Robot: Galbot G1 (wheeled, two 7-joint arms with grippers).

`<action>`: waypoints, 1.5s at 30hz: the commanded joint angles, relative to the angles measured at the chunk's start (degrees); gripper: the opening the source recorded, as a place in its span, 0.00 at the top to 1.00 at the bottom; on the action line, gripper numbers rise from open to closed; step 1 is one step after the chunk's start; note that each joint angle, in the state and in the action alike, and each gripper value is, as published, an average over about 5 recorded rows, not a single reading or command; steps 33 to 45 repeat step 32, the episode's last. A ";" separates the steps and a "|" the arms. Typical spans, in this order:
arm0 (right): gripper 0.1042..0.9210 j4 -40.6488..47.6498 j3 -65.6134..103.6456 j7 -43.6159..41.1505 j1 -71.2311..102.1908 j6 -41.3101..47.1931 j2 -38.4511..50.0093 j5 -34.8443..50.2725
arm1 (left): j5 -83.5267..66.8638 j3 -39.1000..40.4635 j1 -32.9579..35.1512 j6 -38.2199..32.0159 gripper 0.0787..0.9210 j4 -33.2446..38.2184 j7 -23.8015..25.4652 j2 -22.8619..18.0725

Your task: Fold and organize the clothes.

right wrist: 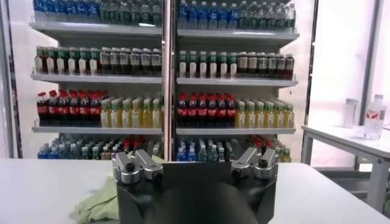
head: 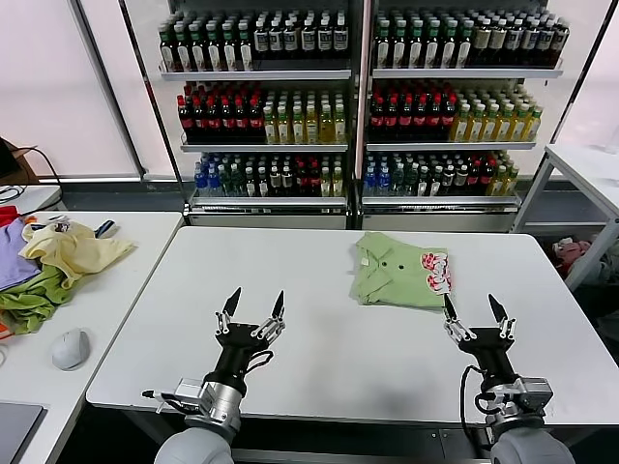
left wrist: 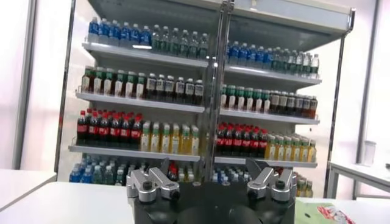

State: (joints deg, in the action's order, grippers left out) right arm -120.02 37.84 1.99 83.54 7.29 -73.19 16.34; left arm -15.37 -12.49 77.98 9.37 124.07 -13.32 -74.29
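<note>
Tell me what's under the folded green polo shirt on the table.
The polo shirt lies folded directly on the white table. Whatever might sit beneath its folded layers is covered and cannot be seen.

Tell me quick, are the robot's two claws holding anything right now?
Left gripper: open, holding nothing, above the table's near edge.
Right gripper: open, holding nothing, near the polo shirt.

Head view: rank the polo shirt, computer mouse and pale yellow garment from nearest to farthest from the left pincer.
1. Computer mouse, on the side table, left of the left pincer.
2. Polo shirt, folded, at the back of the main table, just right of its middle.
3. Pale yellow garment, far left heap.
</note>
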 commanded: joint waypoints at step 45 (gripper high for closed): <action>0.12 -1.71 -2.82 5.18 0.80 -4.00 0.01 -6.47 | 0.87 0.21 0.99 -0.14 0.12 0.07 1.28 -1.09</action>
